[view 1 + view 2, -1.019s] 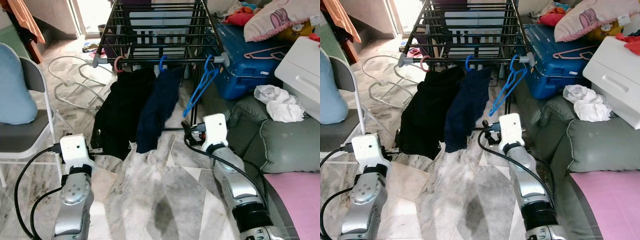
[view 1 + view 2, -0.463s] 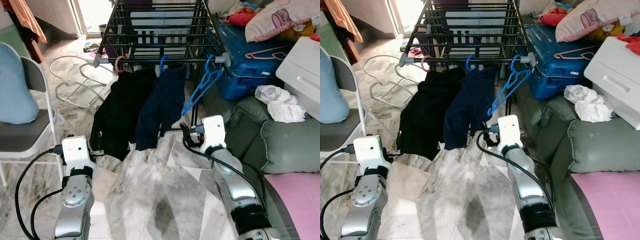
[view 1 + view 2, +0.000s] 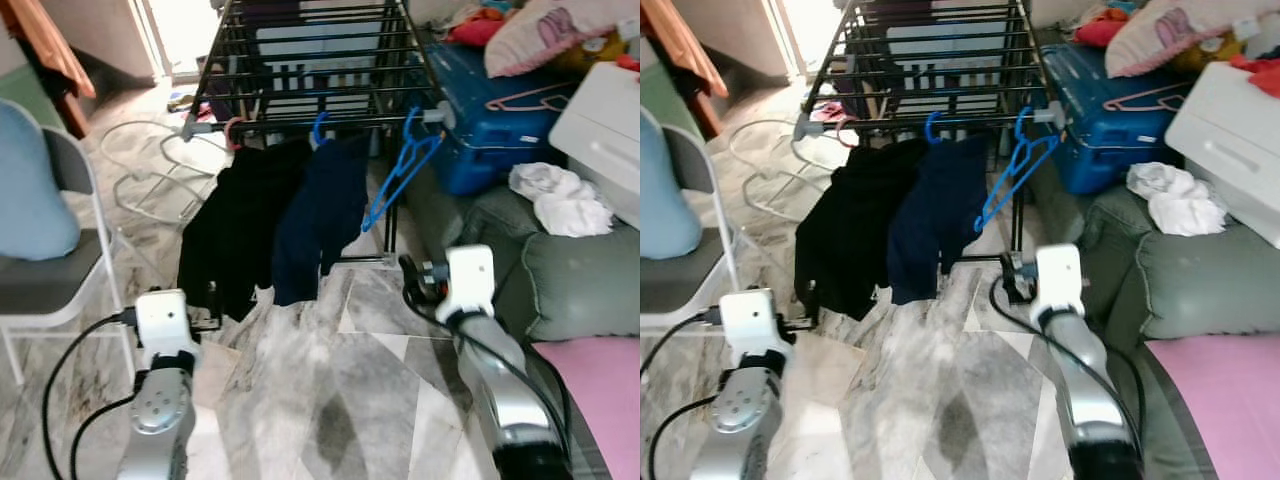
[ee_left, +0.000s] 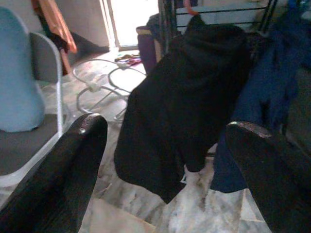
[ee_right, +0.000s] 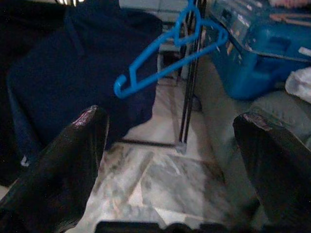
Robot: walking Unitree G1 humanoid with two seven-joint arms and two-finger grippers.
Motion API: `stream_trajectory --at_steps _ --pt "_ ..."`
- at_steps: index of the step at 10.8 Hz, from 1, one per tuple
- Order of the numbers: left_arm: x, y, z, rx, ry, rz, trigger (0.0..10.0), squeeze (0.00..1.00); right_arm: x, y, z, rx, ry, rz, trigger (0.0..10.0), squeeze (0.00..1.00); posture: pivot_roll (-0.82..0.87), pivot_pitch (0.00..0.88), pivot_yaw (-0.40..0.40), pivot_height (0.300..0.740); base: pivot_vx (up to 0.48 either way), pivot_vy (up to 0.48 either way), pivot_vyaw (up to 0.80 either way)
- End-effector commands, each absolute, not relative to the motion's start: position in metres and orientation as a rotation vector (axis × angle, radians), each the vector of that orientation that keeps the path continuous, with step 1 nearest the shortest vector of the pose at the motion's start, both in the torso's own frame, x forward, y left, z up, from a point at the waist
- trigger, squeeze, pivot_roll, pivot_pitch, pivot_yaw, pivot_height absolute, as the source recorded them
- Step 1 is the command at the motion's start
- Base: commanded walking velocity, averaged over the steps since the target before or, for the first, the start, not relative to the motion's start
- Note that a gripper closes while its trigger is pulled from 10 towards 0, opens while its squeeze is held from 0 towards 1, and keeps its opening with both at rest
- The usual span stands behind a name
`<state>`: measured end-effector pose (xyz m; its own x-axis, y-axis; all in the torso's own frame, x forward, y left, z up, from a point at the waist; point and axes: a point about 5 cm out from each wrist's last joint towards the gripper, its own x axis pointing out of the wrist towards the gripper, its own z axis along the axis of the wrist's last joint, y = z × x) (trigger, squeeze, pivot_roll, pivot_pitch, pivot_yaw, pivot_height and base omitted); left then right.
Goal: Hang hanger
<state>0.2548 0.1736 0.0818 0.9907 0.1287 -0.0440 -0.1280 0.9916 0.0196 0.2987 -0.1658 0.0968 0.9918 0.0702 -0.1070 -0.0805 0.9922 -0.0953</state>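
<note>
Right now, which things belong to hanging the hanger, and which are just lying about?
Job:
empty blue plastic hanger, hooked on the rail
black metal drying rack
right gripper, jaws apart, holding nothing

Lying about:
blue hard-shell suitcase
crumpled white cloth
grey folding chair

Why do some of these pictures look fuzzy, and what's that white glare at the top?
Both eye views are slightly blurred throughout; daylight from the doorway washes out white. In the right wrist view the blue hanger is fairly sharp, while the close black fingers are soft and shadowed.
</note>
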Motion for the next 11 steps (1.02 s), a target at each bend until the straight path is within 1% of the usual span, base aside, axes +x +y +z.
stream_trajectory --at_steps 1,4,7,8,11 --pt "0.256 0.175 0.083 0.03 0.039 0.131 10.0 0.0 0.301 -0.163 0.105 -0.098 0.078 0.081 10.0 0.0 -0.11 0.0 0.073 0.74 0.0 0.0 0.8" --pt "0.251 0.171 0.081 0.031 0.049 0.118 10.0 0.0 0.293 -0.161 0.104 -0.081 0.087 0.077 10.0 0.0 -0.12 0.0 0.086 0.74 0.0 0.0 0.8" --pt "0.255 0.166 0.082 0.039 0.058 0.095 10.0 0.0 0.287 -0.159 0.104 -0.079 0.096 0.093 10.0 0.0 -0.13 0.0 0.111 0.74 0.0 0.0 0.8" --pt "0.257 0.163 0.082 0.039 0.06 0.091 10.0 0.0 0.286 -0.156 0.104 -0.095 0.097 0.132 10.0 0.0 -0.14 0.0 0.117 0.74 0.0 0.0 0.8" --pt "0.259 0.16 0.083 0.026 0.061 0.088 10.0 0.0 0.288 -0.151 0.108 -0.105 0.089 0.163 10.0 0.0 -0.13 0.0 0.113 0.74 0.0 0.0 0.8"
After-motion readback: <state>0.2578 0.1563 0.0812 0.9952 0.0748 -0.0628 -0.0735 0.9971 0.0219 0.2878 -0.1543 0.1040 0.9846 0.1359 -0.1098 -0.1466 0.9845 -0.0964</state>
